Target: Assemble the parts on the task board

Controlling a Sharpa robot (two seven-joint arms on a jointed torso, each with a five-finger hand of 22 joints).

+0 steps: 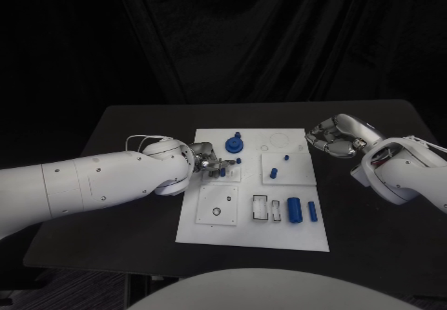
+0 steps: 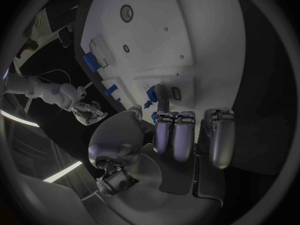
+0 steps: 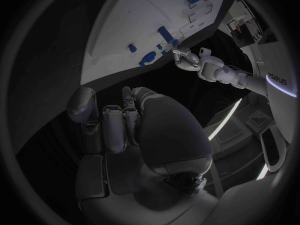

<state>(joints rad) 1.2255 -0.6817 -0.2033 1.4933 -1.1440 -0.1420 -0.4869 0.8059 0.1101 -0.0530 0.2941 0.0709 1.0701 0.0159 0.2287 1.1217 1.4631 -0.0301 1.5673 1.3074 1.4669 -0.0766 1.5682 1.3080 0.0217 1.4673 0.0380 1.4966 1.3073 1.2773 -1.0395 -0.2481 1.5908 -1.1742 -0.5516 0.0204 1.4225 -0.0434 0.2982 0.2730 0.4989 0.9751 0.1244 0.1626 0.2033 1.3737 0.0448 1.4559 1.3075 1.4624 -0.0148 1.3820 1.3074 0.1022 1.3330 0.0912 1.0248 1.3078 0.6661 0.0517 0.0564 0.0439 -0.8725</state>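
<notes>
The white task board (image 1: pixel 251 223) lies mid-table. On its far left part stands a blue knob (image 1: pixel 234 143), with short blue pegs (image 1: pixel 273 172) near the middle. A thick blue cylinder (image 1: pixel 294 210) and a thinner one (image 1: pixel 312 211) lie at the near right. My left hand (image 1: pixel 210 163) hovers over the board's left edge, fingers mostly curled and one finger (image 2: pixel 161 97) stretched toward a small blue part (image 2: pixel 152 94); another bit of blue (image 2: pixel 154 117) sits by the fingers, and whether it is held is unclear. My right hand (image 1: pixel 333 137) is curled, holding nothing, just off the board's far right corner.
Rectangular slots (image 1: pixel 267 208) and a square plate with a small ring (image 1: pixel 217 210) occupy the board's near half. Black table (image 1: pixel 130 129) surrounds the board, its right edge close behind the right arm. The right hand (image 2: pixel 87 112) also shows in the left wrist view.
</notes>
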